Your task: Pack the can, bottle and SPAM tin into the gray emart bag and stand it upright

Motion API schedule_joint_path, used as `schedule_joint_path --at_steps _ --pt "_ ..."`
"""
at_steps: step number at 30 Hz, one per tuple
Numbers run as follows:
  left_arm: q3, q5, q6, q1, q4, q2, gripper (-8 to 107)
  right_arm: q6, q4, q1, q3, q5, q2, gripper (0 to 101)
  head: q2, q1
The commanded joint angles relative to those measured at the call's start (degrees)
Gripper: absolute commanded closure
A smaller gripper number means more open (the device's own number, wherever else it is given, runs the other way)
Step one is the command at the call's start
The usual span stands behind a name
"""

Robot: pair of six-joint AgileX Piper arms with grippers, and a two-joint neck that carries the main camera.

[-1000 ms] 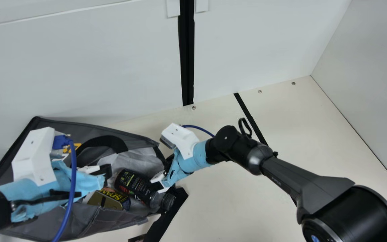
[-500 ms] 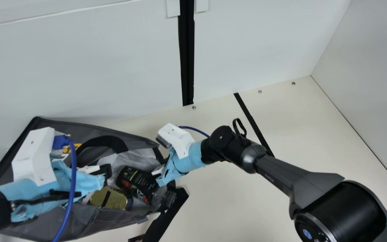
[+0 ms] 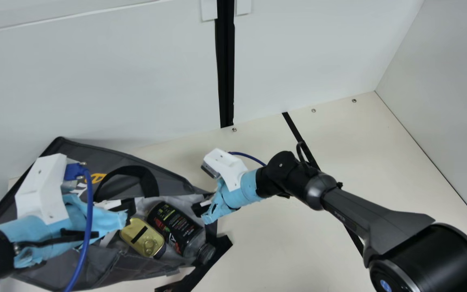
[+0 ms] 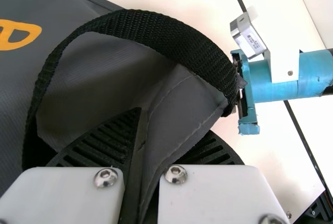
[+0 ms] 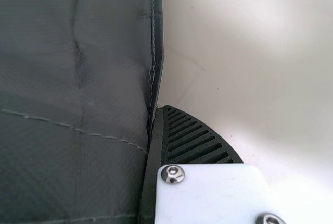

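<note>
1. Table [image 3: 282,243] is the largest thing, and its far edge meets the white wall [image 3: 95,81].
2. The gray emart bag [image 3: 95,156] is on the left part of the table, near the far edge. Its mouth shows the inside to the main view.
3. The left gripper [image 3: 127,209] is over the bag mouth; its two ribbed fingers [image 4: 104,146] pinch a fold of bag cloth beside the black handle [image 4: 151,28].
4. The right gripper [image 3: 202,209] is at the bag's right side, toward the middle of the table. It pinches the bag edge, with one finger [image 5: 192,140] outside; the cloth hides the other one.
5. The bottle [image 3: 176,227] lies slanted in the bag, its neck toward the near edge of the table.
6. The SPAM tin [image 3: 142,237] is in the bag just beside the bottle, gold lid visible.
</note>
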Motion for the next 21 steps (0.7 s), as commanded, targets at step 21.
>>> schedule_joint_path --at_steps 21 --pt "1.16 -2.83 1.29 -0.35 -3.74 -1.70 107 1.94 5.82 -5.72 2.99 10.01 -9.95 101 -0.05 -1.30"
